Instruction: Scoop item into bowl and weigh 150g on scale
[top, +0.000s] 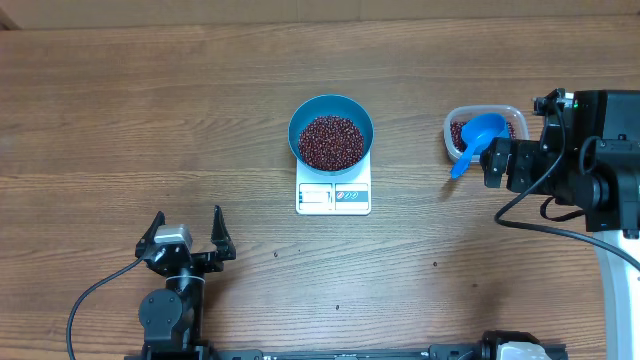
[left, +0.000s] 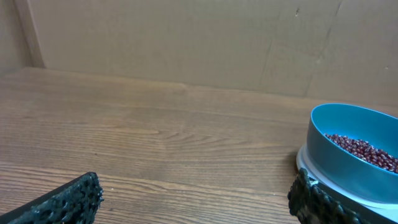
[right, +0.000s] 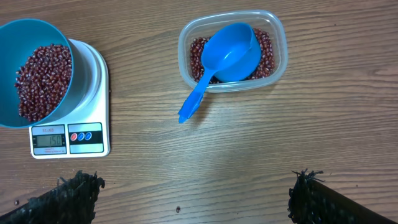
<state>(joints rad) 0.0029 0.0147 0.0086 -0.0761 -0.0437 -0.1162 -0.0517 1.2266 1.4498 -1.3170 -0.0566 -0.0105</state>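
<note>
The blue bowl (top: 331, 135) (right: 34, 71) (left: 348, 140) stands on the white scale (top: 333, 197) (right: 93, 74) at the table's middle. It holds a heap of dark red-brown beans (top: 331, 141) (right: 40, 78) (left: 367, 152). My left gripper (top: 188, 215) (left: 196, 196) is open and empty near the front left, short of the bowl. Above the table at the right, my right gripper (top: 497, 165) (right: 194, 190) hovers open and empty, on the near side of the tub.
A clear plastic tub (top: 510, 113) (right: 278, 56) at the right holds more beans and a blue handled scoop (top: 478, 138) (right: 230, 50), its handle sticking out over the rim toward the scale. A few stray beans (right: 178, 209) lie on the wood.
</note>
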